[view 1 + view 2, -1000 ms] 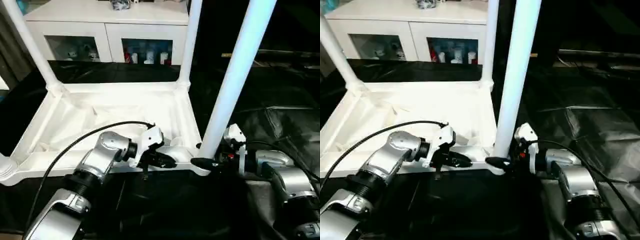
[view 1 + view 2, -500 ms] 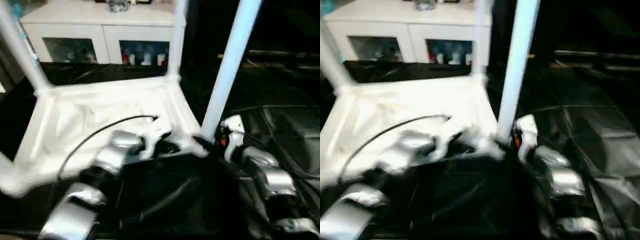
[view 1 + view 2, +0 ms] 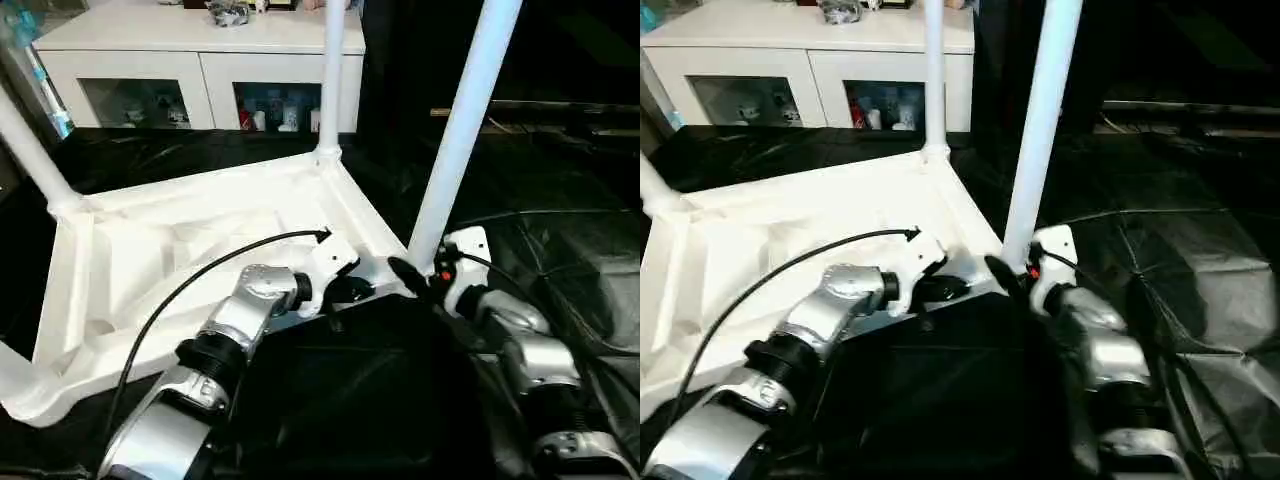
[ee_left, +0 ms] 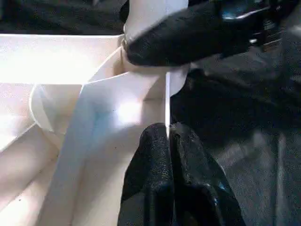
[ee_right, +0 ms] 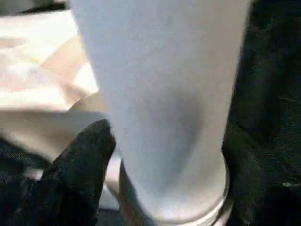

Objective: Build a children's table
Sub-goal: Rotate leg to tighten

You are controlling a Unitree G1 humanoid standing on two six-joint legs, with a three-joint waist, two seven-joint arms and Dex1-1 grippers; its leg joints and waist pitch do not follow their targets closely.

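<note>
The children's table [image 3: 200,240] lies upside down on black sheeting with its white legs pointing up. My left gripper [image 3: 350,292] is shut on the thin near rim of the top, close to the near right corner; the rim edge [image 4: 167,101] runs down between its closed fingers. My right gripper [image 3: 408,272] sits at the base of the near right leg [image 3: 460,130], right where the leg meets its corner socket [image 5: 174,207]. That leg stands upright and tilts slightly right. Another leg [image 3: 332,80] rises at the far corner, and a third [image 3: 30,150] at the left.
A white cabinet [image 3: 200,60] with glass-fronted compartments stands behind the table. Crinkled black sheeting [image 3: 560,230] covers the surface to the right and in front. A black cable [image 3: 200,280] arcs over my left forearm.
The table top has turned in the picture, its far right corner swinging left and its left end towards me. My left gripper kept hold of the rim. My right forearm now points more steeply at the leg.
</note>
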